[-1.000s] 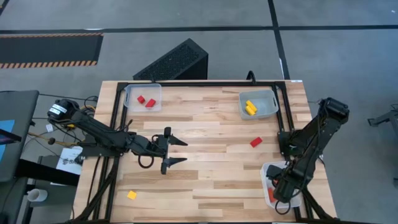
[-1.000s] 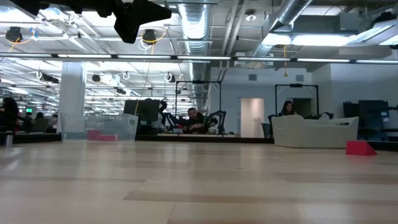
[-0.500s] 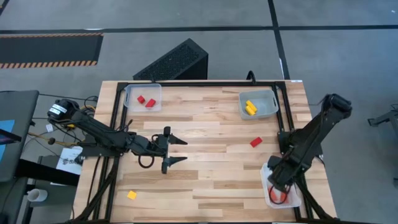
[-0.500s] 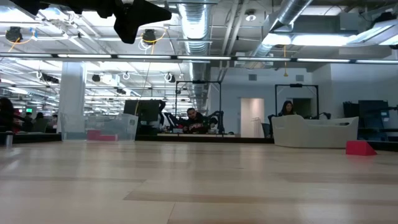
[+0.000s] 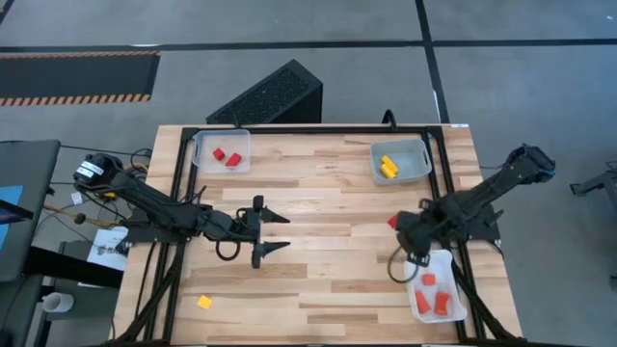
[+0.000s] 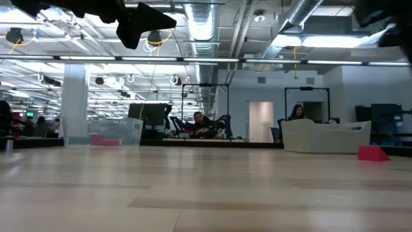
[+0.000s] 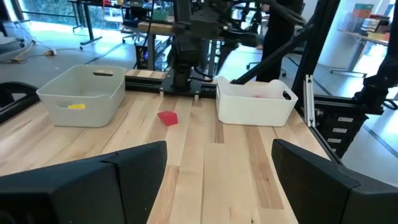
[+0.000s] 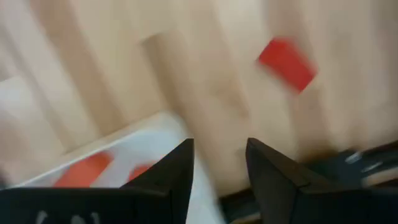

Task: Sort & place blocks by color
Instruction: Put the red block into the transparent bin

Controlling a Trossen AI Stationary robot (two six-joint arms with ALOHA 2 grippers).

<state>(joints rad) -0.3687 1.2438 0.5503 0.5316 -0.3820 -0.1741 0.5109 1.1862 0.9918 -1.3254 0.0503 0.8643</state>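
High view: the right claw, fingers apart and empty, is hanging beside the loose red block near the bench's right edge. Coming down off-centre risks nudging it away. The left claw, wide apart, is idling mid-bench.

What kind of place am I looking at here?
Probably a robotics lab in a large open workshop: a wooden table framed by two dark robot arms, bare ceiling ducts overhead, and more workstations with people seated behind.

Right wrist view blurred: red block and orange blocks lack clear edges. High view: right arm covers most of the red block. Low view: left gripper cut by top edge; tray contents indistinct
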